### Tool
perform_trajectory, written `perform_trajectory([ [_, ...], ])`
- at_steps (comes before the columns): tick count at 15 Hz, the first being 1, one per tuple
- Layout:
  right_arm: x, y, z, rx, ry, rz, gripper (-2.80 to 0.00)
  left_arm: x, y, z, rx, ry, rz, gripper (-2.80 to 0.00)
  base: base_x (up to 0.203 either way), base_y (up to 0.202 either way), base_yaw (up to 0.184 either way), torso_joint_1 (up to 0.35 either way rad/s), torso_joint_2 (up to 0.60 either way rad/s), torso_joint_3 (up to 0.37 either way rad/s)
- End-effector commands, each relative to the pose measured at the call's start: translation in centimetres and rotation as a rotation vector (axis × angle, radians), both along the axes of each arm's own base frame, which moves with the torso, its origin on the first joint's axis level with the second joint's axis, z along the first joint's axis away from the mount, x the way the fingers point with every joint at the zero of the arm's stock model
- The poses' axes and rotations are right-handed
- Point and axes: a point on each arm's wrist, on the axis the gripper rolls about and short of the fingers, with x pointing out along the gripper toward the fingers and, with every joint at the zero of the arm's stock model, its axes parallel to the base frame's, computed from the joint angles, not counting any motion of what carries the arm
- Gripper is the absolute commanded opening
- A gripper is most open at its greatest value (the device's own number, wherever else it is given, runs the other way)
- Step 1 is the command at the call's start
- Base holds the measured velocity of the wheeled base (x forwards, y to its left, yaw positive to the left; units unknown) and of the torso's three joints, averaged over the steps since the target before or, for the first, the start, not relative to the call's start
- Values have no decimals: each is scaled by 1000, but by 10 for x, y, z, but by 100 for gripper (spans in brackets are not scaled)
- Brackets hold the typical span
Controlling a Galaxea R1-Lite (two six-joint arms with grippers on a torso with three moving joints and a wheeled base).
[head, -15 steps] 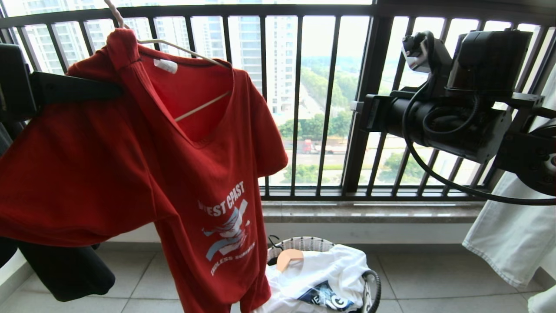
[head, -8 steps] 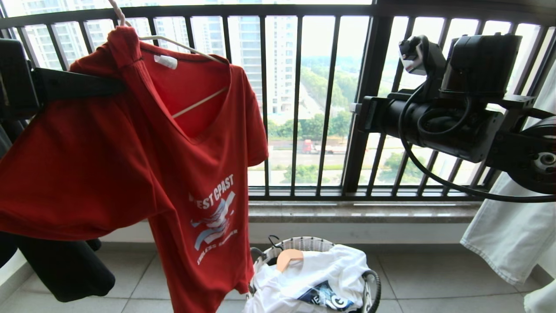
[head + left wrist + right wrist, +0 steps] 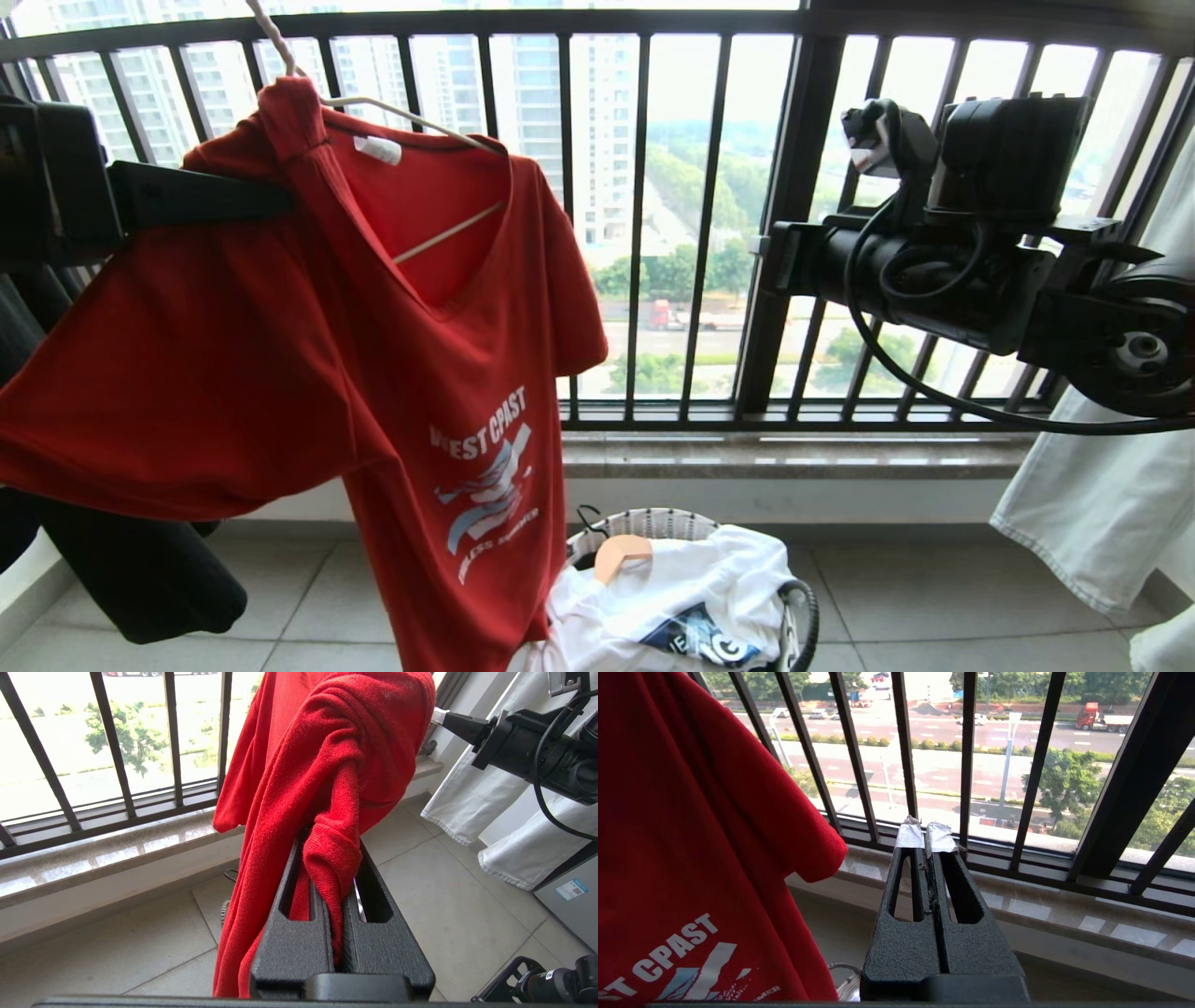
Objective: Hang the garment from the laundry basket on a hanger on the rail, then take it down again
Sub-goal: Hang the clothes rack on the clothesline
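Your left hand (image 3: 334, 905) is clamped narrow on a bunched fold of the garment (image 3: 308, 355), at the shoulder seam beside the neckline. Your right hand (image 3: 924, 835) is closed on nothing, held level and well apart from the cloth, tips toward the window railing (image 3: 653, 224).

Over the last second the shirt has swung slightly: it drifted toward your left, then came back and now hangs a touch lower, the hanger (image 3: 411, 117) shifting with it. I read that as carrying sway, not progress; the rail is out of view, so I cannot tell whether the hook is on it.

The shirt hangs with its long axis near vertical, neck up, hem down beside the laundry basket (image 3: 653, 523); the held shoulder is pulled sideways.
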Motion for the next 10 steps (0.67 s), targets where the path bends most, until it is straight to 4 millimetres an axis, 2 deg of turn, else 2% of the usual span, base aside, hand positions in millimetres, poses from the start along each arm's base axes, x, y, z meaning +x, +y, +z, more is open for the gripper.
perform_trajectory([
  [1,3,-1,-3,-2,8,-5,-280,2,0,-2,0,10,-3,-280,0,0,0,0,0,0],
  [10,1,-3,-2,-1,1,-10,-280,1,0,-2,2,8,-6,-280,0,0,0,0,-9,-7],
])
